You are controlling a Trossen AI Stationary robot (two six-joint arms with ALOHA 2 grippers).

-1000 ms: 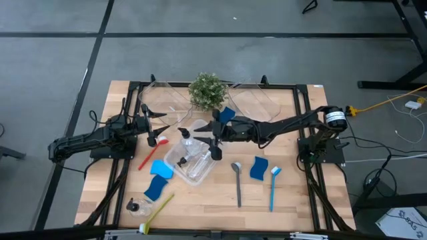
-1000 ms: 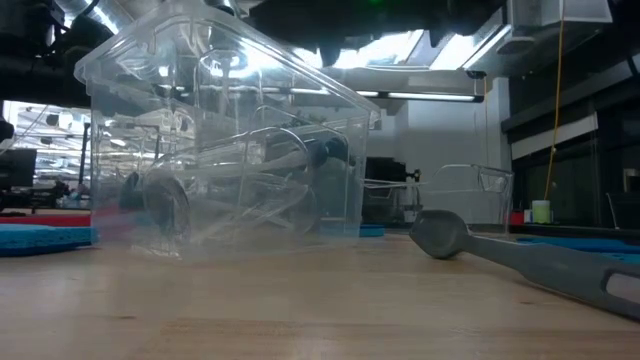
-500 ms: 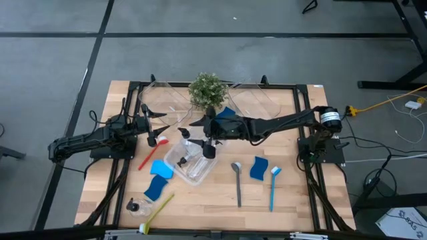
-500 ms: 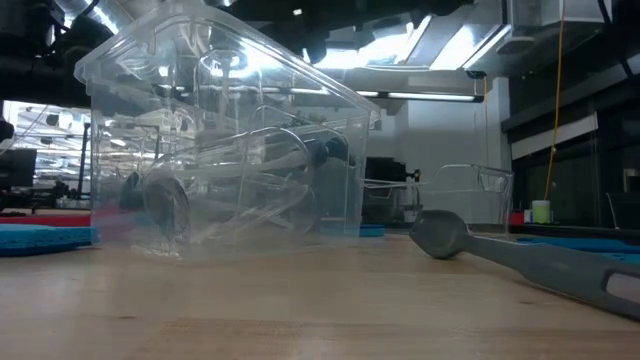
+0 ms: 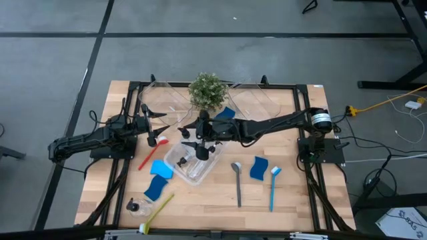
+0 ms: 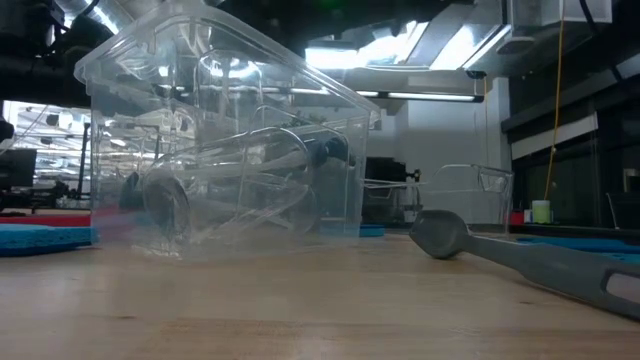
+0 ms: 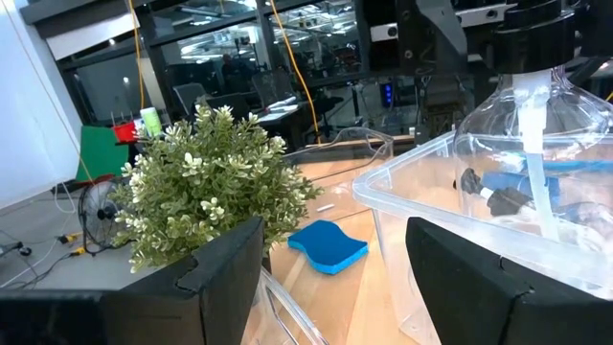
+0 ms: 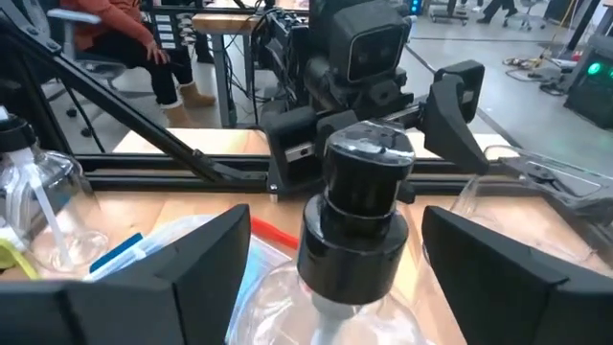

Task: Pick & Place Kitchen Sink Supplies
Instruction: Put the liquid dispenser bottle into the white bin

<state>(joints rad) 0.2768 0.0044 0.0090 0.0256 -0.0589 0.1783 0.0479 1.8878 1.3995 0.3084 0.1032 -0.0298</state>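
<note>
The right gripper point(image 5: 198, 140) hangs over the clear bin point(image 5: 175, 167) at table centre; its fingers point(image 8: 196, 264) stand wide apart on either side of the black top of a pump bottle point(image 8: 367, 206), gripping nothing; whether they touch the bottle cannot be told. Directly below this gripper, the bin holds clear pump bottles lying on their sides, seen through its wall in the low view point(image 6: 250, 165). Behind the gripper stand the potted plant point(image 5: 205, 91) and two more clear bins point(image 5: 253, 99); what they hold is not discernible; a blue sponge point(image 5: 227, 113) lies just beside the arm. The left gripper point(image 5: 148, 126) waits well to the side, fingers point(image 7: 206, 287) parted and empty, near the red brush point(image 5: 151, 151). In front of the right gripper lie a grey brush point(image 5: 237, 179), a second sponge point(image 5: 258, 168) and a blue brush point(image 5: 273, 187); two further sponges point(image 5: 159, 179) lie beside the central bin.
</note>
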